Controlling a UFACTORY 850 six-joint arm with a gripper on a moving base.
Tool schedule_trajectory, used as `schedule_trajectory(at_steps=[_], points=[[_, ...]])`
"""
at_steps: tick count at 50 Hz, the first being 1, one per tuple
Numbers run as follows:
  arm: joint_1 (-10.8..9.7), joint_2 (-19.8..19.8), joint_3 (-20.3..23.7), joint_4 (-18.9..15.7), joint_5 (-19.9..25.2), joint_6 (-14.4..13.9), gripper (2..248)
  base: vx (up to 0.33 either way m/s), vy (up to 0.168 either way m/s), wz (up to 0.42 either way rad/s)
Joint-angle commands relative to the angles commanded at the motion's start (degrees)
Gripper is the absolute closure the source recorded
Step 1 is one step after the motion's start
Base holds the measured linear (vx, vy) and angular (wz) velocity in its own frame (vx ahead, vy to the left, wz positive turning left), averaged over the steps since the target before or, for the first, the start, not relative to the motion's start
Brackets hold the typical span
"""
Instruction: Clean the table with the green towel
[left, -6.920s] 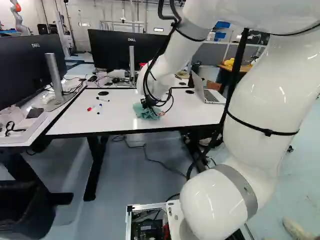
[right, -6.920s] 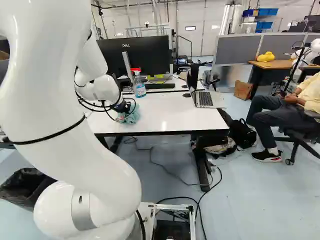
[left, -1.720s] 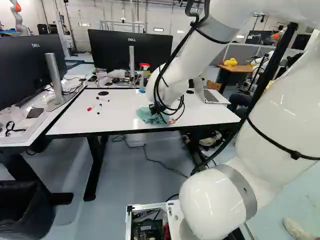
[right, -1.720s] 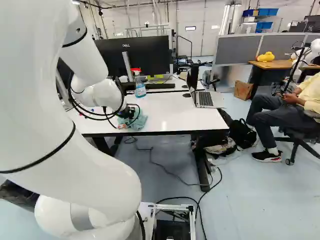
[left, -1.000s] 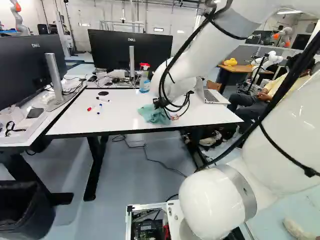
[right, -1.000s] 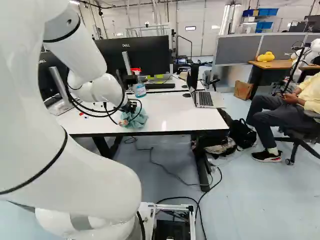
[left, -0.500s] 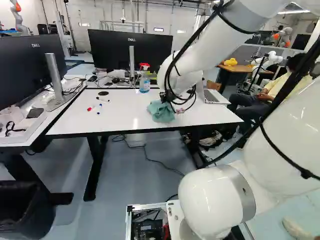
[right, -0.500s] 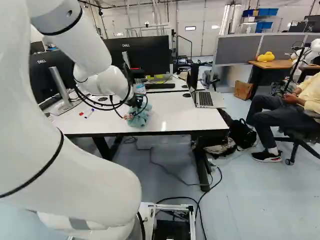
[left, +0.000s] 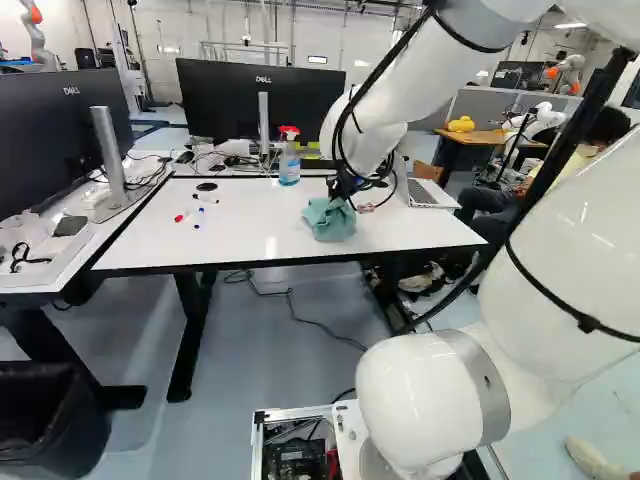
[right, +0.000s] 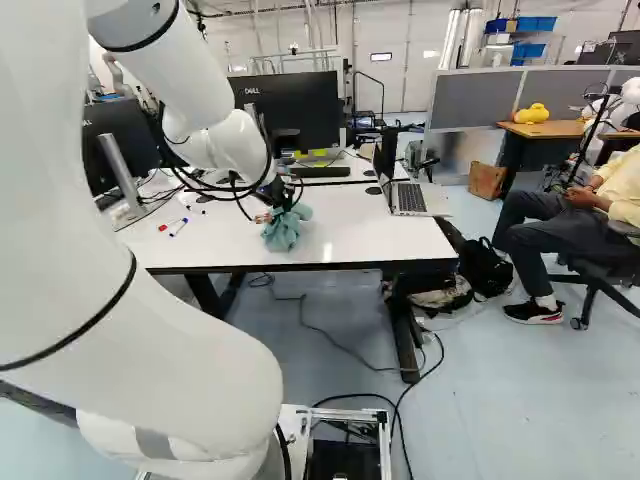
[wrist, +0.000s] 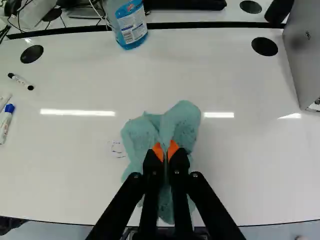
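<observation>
My gripper is above the white table, partly hidden by cables. The green towel hangs bunched under it; whether its lower folds touch the tabletop I cannot tell. In the wrist view the orange tips of the gripper are closed together on the towel, which spreads ahead of the fingers and on both sides beneath them. Small dark pen marks show on the tabletop beside the towel, on the side of the markers.
A blue spray bottle stands at the table's back edge. Several markers lie left of the towel in the left base view. An open laptop is on the right, monitors behind. Another robot and a seated person are farther right.
The arm has carried the towel rightward across the table in both base views, and the towel looks more gathered and hanging. The base has stayed put; bottle, markers and laptop have not moved.
</observation>
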Motion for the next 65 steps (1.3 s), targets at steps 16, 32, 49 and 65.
schedule_trajectory(at_steps=[16,32,49,65], points=[[-1.2,-3.0,-4.7,0.0,-1.4,0.0,220,0.0,0.0,0.0],[-1.9,-5.5,-7.1,0.0,-1.4,0.0,220,0.0,0.0,0.0],[-1.9,-5.5,-7.1,0.0,-1.4,0.0,220,0.0,0.0,0.0],[-1.2,-5.5,-7.1,0.0,-1.4,0.0,220,0.0,0.0,0.0]])
